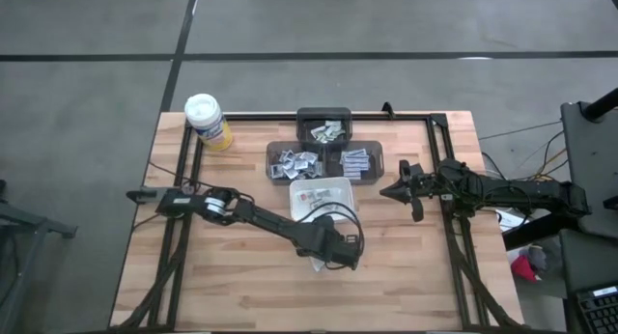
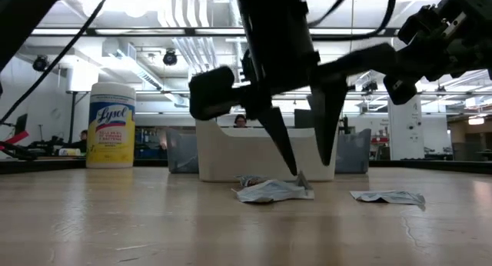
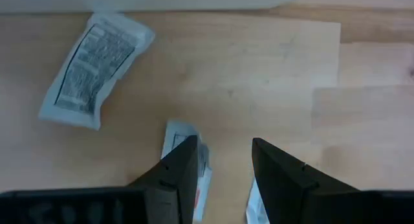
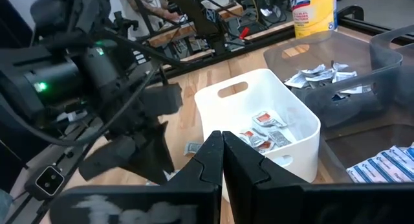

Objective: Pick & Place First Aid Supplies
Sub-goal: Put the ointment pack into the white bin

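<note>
Wooden tabletop fills the near ground, where the left gripper stands fingers apart, tips down beside a crumpled packet; whether a tip touches it is hard to tell. Another packet lies just beside. Behind sits the white dish holding red-printed packets. Farther off, grey bins hold more. The right gripper hovers with fingers pressed together.

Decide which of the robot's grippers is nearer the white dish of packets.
The left. The left gripper hovers over loose packets just in front of the white dish; the right gripper, shut, waits farther off beside it.
</note>
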`<act>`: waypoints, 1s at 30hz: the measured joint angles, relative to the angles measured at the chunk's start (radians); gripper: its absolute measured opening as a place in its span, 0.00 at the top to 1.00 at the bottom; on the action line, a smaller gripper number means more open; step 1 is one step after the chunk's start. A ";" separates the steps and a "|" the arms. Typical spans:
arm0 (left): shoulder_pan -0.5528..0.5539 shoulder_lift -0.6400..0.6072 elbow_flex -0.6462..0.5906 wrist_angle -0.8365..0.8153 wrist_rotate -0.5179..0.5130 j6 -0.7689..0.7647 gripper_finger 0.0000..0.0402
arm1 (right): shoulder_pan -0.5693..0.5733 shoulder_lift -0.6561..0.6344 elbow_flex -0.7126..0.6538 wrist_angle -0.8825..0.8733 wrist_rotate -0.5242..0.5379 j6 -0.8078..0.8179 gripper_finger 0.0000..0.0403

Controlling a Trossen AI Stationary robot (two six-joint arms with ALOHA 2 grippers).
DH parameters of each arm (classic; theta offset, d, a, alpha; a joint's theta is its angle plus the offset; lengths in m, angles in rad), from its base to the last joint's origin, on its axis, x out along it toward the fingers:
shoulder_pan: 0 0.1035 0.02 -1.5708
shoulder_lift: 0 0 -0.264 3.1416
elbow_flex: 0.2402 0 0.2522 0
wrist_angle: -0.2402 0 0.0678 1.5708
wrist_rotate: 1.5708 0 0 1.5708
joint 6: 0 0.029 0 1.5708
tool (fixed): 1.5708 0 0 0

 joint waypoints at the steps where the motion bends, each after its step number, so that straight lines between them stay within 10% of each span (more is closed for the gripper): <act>1: -0.001 -0.002 -0.001 -0.001 0.003 -0.004 0.66 | 0.000 0.000 0.000 0.000 0.000 0.000 0.98; 30: -0.002 0.018 -0.005 -0.006 0.052 0.006 0.66 | 0.000 0.000 0.000 0.000 0.000 0.000 0.98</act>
